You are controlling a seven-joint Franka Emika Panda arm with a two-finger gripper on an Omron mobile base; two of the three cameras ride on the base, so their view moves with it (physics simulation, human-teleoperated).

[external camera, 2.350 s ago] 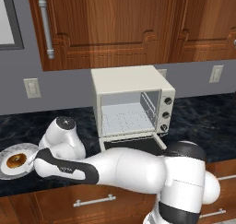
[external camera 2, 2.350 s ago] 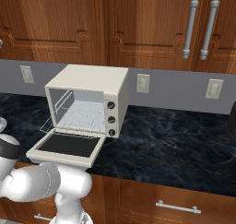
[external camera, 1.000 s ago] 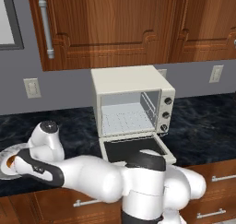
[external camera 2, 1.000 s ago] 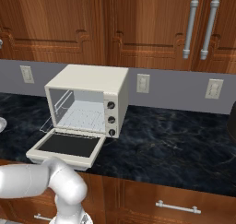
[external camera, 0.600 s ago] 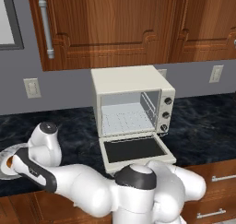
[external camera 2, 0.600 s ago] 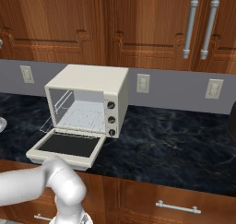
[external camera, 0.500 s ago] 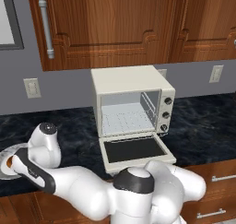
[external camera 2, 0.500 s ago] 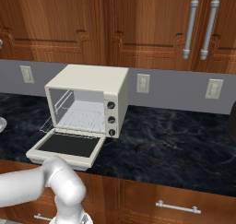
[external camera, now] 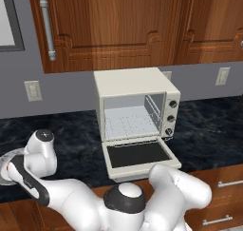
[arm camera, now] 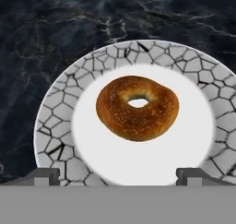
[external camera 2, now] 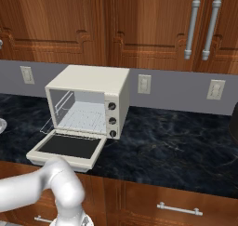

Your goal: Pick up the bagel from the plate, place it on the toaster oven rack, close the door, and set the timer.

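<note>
I am holding my gripper (arm camera: 118, 177) over the plate (arm camera: 55, 103), looking straight down along my fingers. My two fingertips (arm camera: 44, 174) are standing wide apart at the near edge of the plate, spread to either side of the bagel (arm camera: 137, 108) and pinching nothing. The bagel is lying flat on the white middle of the plate, clear of the grey cracked-pattern rim and apart from both fingertips. The plate is sitting on the dark marbled counter (arm camera: 55, 29).

From the left base view, my arm is reaching low to the left, well away from the toaster oven (external camera: 135, 111). The door (external camera: 138, 155) is hanging open, dropped flat toward the counter edge, and the toaster oven rack (external camera: 127, 122) is lying bare inside the cavity. Three knobs (external camera: 170, 117) are sitting in a column on its right front.
</note>
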